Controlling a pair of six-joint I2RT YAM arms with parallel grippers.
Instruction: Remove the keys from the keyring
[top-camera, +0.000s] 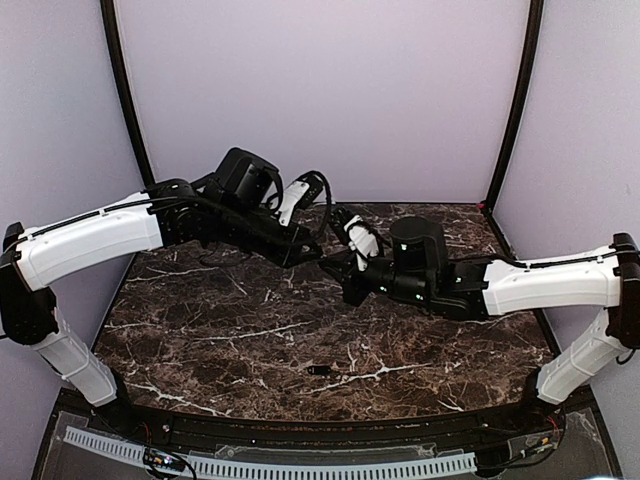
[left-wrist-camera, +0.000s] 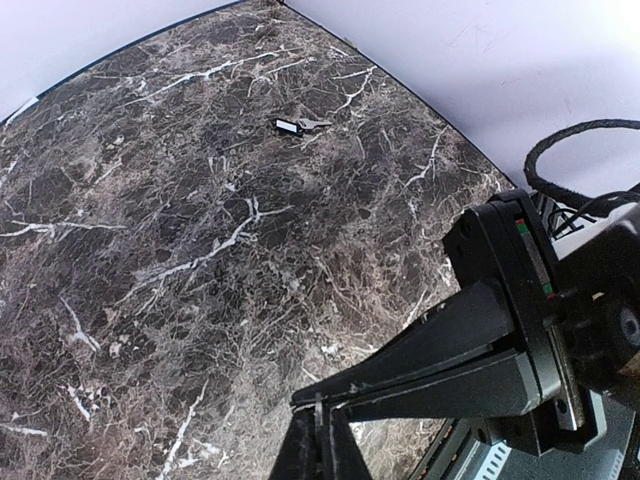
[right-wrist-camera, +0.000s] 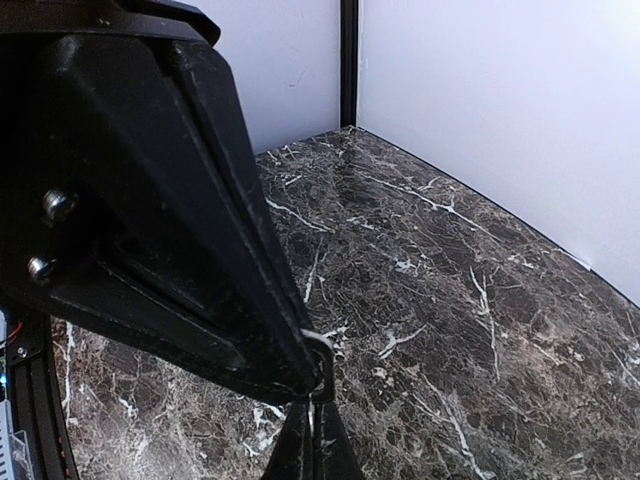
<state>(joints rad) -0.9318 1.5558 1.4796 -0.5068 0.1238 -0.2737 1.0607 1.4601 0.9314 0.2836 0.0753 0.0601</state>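
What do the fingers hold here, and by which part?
A thin silvery metal keyring, pinched at its wire by the left arm's fingers and the right arm's fingers.

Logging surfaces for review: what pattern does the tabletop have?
The tabletop is dark brown marble with white veins, clearest in the left wrist view.

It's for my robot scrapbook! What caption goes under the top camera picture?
The left hand and right hand meet, both shut, above the marble table; one key lies alone near the front.
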